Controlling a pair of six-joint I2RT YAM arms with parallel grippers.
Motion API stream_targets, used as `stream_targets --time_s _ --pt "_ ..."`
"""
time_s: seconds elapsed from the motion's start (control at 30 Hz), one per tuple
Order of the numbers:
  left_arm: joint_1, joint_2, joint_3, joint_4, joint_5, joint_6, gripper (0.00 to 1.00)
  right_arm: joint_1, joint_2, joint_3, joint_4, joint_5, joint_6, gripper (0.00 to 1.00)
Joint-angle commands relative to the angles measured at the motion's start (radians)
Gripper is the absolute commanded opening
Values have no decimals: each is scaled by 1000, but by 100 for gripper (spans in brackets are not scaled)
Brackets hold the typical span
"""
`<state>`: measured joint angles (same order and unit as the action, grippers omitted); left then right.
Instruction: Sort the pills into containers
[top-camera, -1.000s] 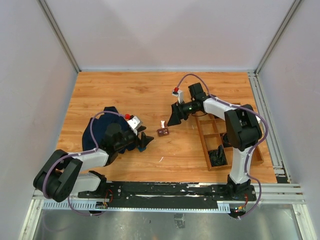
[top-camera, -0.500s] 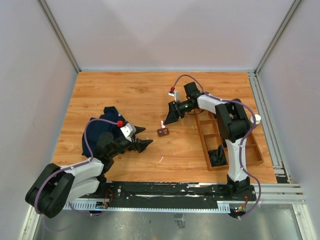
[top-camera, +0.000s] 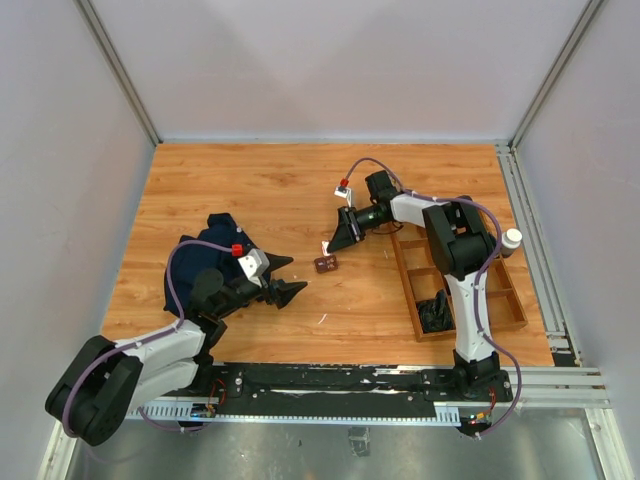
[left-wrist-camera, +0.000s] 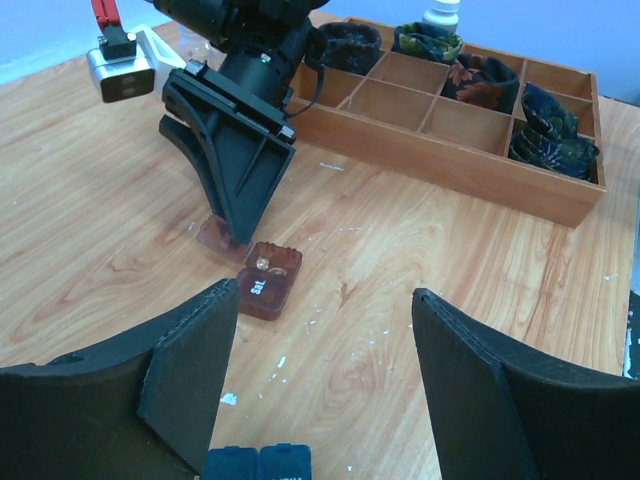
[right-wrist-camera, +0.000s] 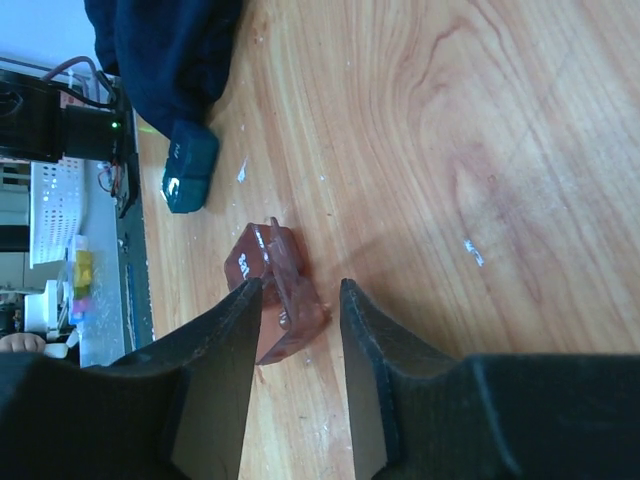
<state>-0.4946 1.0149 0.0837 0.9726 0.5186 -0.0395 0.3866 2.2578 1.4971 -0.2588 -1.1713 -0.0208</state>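
translucent reddish-brown box (left-wrist-camera: 268, 283), navy cloth (right-wrist-camera: 160, 50), light brown tray (left-wrist-camera: 450, 165), orange wood-grain table (top-camera: 250, 190).

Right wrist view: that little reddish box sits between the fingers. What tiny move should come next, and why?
Probably bring the right fingers together until both touch the reddish box. They straddle it, but a sliver of gap shows on one side, so it does not look gripped yet.
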Motion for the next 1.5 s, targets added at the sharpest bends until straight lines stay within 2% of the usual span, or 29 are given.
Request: stream_targets --time_s 0.0,0.43,0.6,0.7,0.87,1.0,1.17,1.3,1.47 --pt "-10 -18 -13 45 12 -10 74 12 17 15 39 -54 35 35" --pt "-18 -39 -12 52 26 -44 74 15 37 -3 105 -114 89 16" --pt "-19 -27 10 52 61 -107 73 15 20 -16 125 -139 90 2" --pt "-19 -38 14 69 72 -156 73 15 -11 -25 129 -138 85 1" --pt "-19 -78 17 119 29 -336 74 16 -92 -64 164 -141 91 1" --pt "-19 -100 52 49 -43 -504 79 15 -177 -103 203 -158 124 1" --pt "-11 -70 111 -16 -33 -697 78 7 -326 -169 264 -164 199 1" --pt "6 -50 114 20 -34 -831 78 -4 -436 -236 350 -172 308 1" --pt "8 -49 83 95 -71 -921 80 -5 -568 -319 391 -156 394 1"
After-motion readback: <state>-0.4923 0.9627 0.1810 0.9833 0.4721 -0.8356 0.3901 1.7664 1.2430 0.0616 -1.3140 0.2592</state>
